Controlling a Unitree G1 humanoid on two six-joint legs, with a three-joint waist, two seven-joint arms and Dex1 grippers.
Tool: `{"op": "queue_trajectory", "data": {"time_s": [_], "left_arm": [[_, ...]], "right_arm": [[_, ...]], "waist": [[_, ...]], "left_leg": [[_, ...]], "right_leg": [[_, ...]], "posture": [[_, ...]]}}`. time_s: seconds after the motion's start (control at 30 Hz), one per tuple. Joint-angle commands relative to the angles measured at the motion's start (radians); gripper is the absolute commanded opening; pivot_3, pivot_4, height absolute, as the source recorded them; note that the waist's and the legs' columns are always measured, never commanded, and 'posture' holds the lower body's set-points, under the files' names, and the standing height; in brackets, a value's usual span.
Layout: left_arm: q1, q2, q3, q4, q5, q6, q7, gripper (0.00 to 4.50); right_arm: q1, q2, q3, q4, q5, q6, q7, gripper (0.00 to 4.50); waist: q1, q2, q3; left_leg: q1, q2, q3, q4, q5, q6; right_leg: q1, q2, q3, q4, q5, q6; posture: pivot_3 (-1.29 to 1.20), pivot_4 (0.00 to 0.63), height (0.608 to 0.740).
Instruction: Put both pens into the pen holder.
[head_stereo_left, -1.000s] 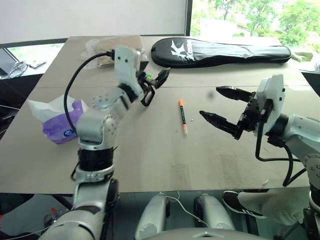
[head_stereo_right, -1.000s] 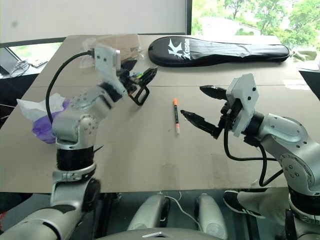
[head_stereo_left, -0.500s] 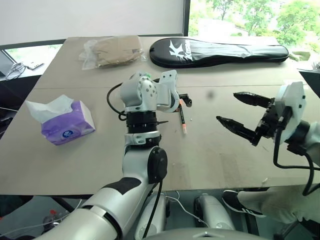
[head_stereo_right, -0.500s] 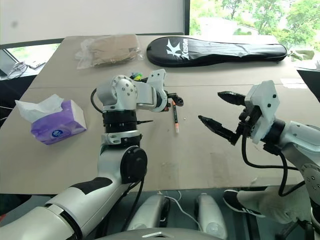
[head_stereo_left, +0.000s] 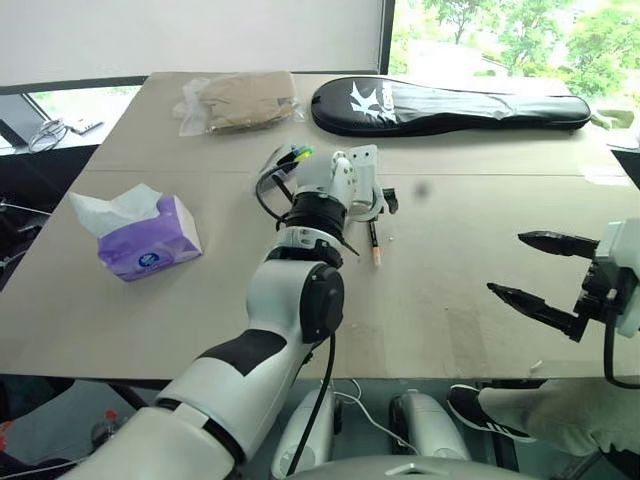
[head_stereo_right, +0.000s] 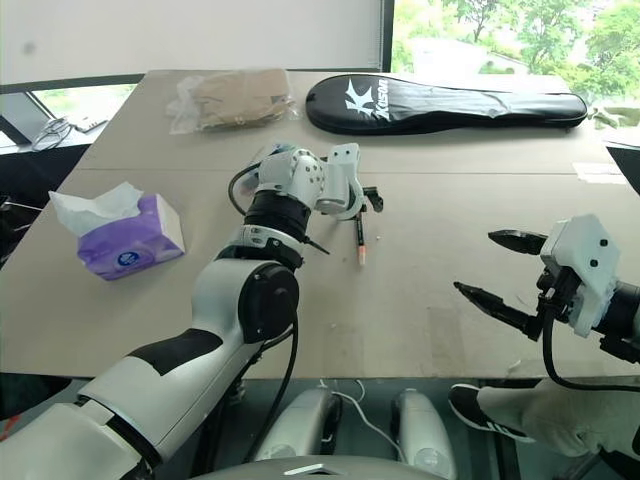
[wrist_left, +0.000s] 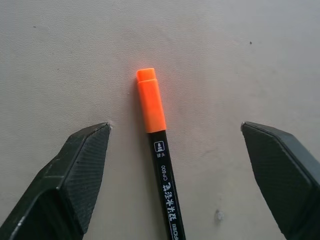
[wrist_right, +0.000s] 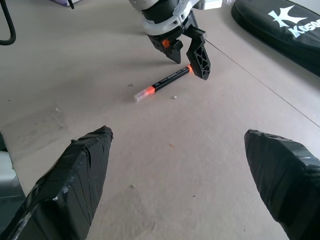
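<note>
One pen (wrist_left: 159, 170) on the table (head_stereo_left: 450, 330), centre frame: black barrel with white print, orange cap, pale tip. Left gripper (wrist_left: 175, 165) open, fingers straddling the capped end, not touching it. Right gripper (head_stereo_right: 505, 275) wide open at right edge, well apart. One tissue box (head_stereo_left: 148, 238) left, one black racket bag (head_stereo_left: 450, 102) top.

Even daylight, bright overall. Source is the window (head_stereo_left: 500, 30) far beyond both grippers; foliage there is washed out. Mild sheen on the black racket bag (head_stereo_left: 450, 102). Table (head_stereo_left: 450, 230) evenly lit, shadows soft. Left gripper (wrist_left: 175, 165) wrist view: sharp on the orange pen (wrist_left: 157, 165), faint shadow beside the barrel. Right gripper (wrist_right: 180, 170) fingers soft, out of focus up close. Small dark lens smudge just past the left gripper in the left eye view.
</note>
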Motion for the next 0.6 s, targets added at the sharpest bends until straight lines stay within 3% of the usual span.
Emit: {"op": "queue_trajectory", "data": {"time_s": [0.03, 0.23, 0.33, 0.47, 0.5, 0.6], "left_arm": [[-0.016, -0.01, -0.005, 0.059, -0.016, -0.041, 0.011, 2.6], [-0.024, -0.006, 0.006, 0.113, -0.034, -0.06, 0.028, 0.02], [-0.029, 0.009, -0.005, 0.096, -0.053, -0.015, -0.031, 0.02], [0.024, 0.055, -0.067, -0.171, -0.116, 0.066, -0.202, 0.02], [0.067, 0.061, -0.114, -0.291, -0.116, 0.024, -0.25, 0.02], [0.241, 0.11, -0.302, -0.653, -0.035, -0.389, -0.428, 0.02]], "right_arm": [[-0.021, 0.001, -0.014, -0.022, 0.006, -0.021, -0.02, 4.5], [-0.043, 0.003, 0.023, -0.012, -0.006, -0.029, -0.036, 4.5], [-0.064, 0.007, 0.051, -0.004, -0.015, -0.036, -0.046, 4.5], [-0.092, 0.023, 0.091, -0.007, -0.017, -0.041, -0.074, 4.5], [-0.098, 0.028, 0.099, -0.005, -0.016, -0.042, -0.079, 4.5], [-0.115, 0.04, 0.121, 0.001, -0.015, -0.045, -0.088, 4.5]], "waist": [[0.002, 0.0, 0.0], [0.022, 0.0, -0.001], [0.021, 0.0, -0.001], [0.015, 0.0, 0.0], [0.011, 0.0, 0.0], [-0.007, 0.0, 0.001]], "left_leg": [[0.0, 0.0, 0.0, 0.0, 0.0, 0.0], [0.0, -0.001, -0.002, 0.001, 0.0, 0.0], [-0.001, -0.001, -0.002, 0.001, 0.0, 0.0], [-0.001, -0.001, -0.002, 0.001, 0.0, 0.0], [-0.001, -0.001, -0.002, 0.001, 0.0, -0.001], [-0.001, 0.002, 0.001, -0.002, 0.001, -0.001]], "right_leg": [[0.0, 0.0, 0.0, 0.0, 0.0, 0.0], [0.001, -0.001, 0.0, 0.0, 0.0, 0.001], [0.001, -0.001, 0.0, 0.0, 0.001, 0.001], [0.0, -0.001, -0.001, 0.0, 0.001, 0.001], [-0.001, -0.001, 0.0, 0.0, 0.0, 0.001], [-0.003, -0.003, 0.005, -0.002, 0.001, 0.0]], "posture": [[0.0, 0.15, 0.74], [0.0, 0.15, 0.74], [0.0, 0.15, 0.74], [0.0, 0.15, 0.74], [0.0, 0.15, 0.74], [0.0, 0.15, 0.74]]}}
